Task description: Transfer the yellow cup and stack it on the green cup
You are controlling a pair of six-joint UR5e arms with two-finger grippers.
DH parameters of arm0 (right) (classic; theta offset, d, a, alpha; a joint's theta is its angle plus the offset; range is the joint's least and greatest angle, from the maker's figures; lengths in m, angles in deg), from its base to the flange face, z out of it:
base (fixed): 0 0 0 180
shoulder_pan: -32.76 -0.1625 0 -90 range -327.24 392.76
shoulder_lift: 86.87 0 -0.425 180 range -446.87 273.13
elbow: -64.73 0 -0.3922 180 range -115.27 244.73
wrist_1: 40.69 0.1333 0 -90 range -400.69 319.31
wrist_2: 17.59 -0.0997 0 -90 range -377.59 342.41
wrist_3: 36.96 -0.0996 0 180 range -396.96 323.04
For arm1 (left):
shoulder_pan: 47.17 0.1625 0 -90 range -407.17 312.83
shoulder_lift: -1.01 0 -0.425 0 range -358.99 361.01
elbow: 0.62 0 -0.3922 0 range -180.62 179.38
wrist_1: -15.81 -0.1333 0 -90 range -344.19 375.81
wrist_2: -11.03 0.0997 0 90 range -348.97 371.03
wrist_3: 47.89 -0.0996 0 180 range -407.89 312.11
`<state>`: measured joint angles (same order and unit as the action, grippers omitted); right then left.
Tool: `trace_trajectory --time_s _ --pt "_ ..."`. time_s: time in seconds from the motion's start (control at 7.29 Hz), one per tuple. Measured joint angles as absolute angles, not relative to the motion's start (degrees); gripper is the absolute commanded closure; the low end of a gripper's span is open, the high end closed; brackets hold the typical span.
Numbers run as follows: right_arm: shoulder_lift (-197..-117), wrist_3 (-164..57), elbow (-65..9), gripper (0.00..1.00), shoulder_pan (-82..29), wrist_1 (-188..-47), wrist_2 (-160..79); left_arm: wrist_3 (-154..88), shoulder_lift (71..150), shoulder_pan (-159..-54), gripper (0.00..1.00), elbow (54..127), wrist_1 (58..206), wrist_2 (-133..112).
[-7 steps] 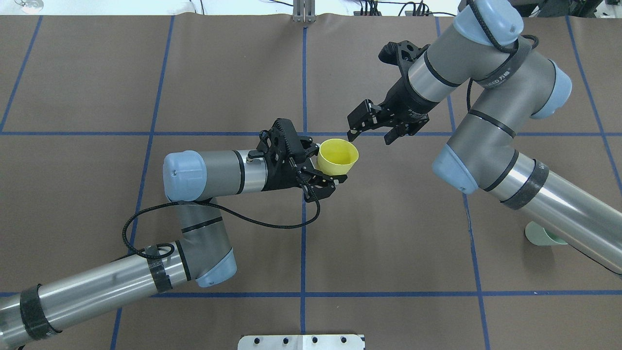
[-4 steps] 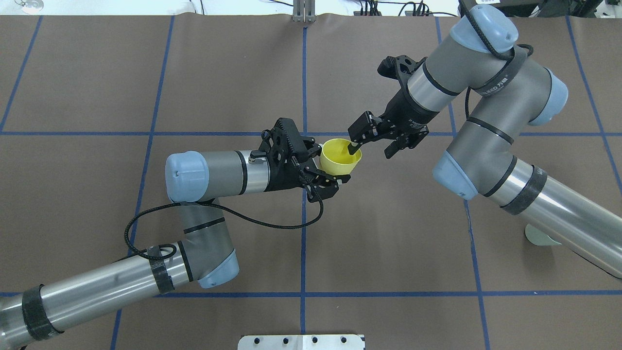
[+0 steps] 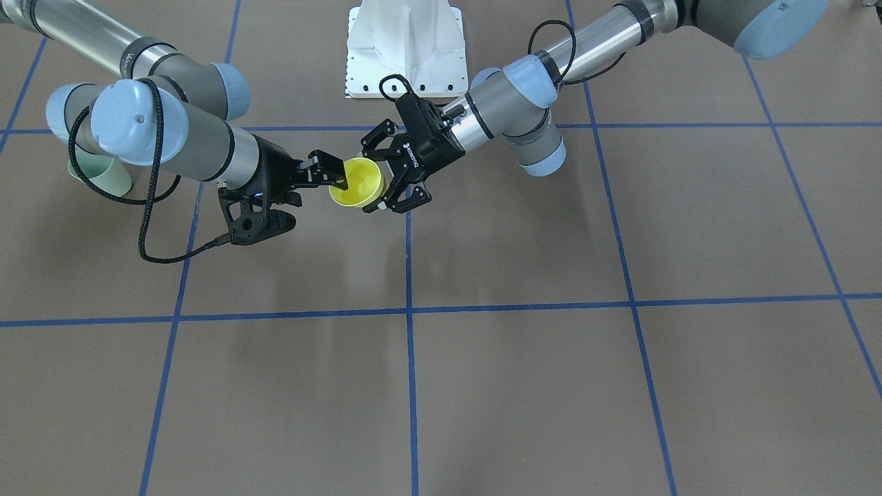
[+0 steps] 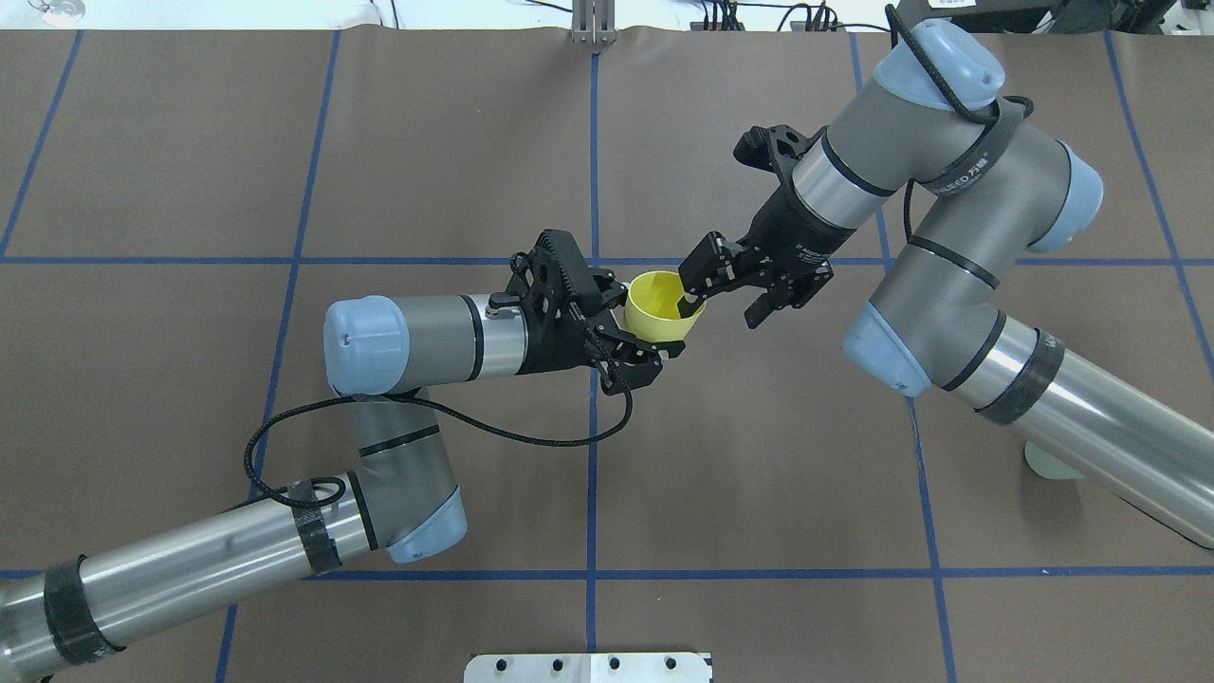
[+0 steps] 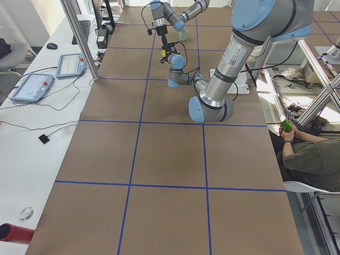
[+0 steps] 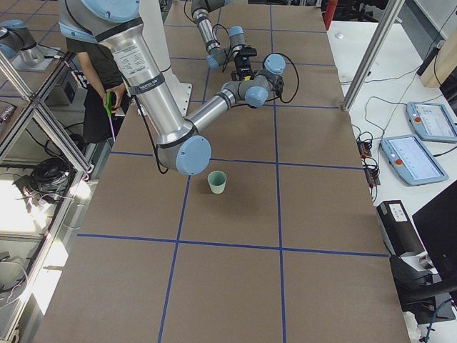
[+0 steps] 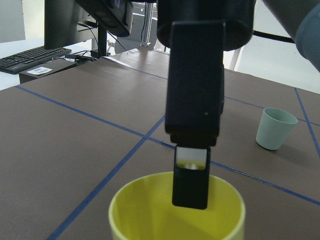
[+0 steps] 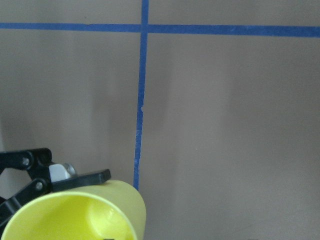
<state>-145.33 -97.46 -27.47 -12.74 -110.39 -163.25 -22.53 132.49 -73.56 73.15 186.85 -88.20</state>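
Note:
The yellow cup hangs above the table's centre, mouth up and tilted toward the right arm, with my left gripper shut on its lower wall. My right gripper is open and straddles the cup's rim. One of its fingers dips inside the cup and the other stays outside. In the right wrist view the yellow cup fills the bottom left corner. The green cup stands upright on the table below the right forearm, half hidden under that arm in the overhead view.
The brown table carries a grid of blue tape lines. The robot's white base plate sits at the robot's edge. A seated person is beside the table, and tablets lie on a side bench.
My right gripper has moved down and left toward the yellow cup, and one finger now sits inside its mouth. The left arm has shifted the cup slightly right.

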Motion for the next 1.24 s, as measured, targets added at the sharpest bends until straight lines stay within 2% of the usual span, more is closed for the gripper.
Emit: trace_trajectory --time_s 0.55,0.82,1.1,1.24 --pt "-145.2 -97.7 -27.7 0.42 -12.5 -110.3 -163.6 -22.3 132.9 -73.5 0.46 73.2 186.8 -88.2" --pt "-145.0 -97.7 -27.9 0.49 -12.5 -110.3 -164.0 -22.2 133.0 -73.5 0.45 73.1 186.8 -88.2" --pt "-144.8 -97.7 -28.0 0.68 -12.5 -110.2 -164.2 -22.1 133.0 -73.4 0.45 73.1 186.8 -88.2" --pt "-144.8 -97.7 -28.1 0.73 -12.6 -110.2 -164.2 -22.1 133.0 -73.4 0.45 73.2 186.8 -88.2"
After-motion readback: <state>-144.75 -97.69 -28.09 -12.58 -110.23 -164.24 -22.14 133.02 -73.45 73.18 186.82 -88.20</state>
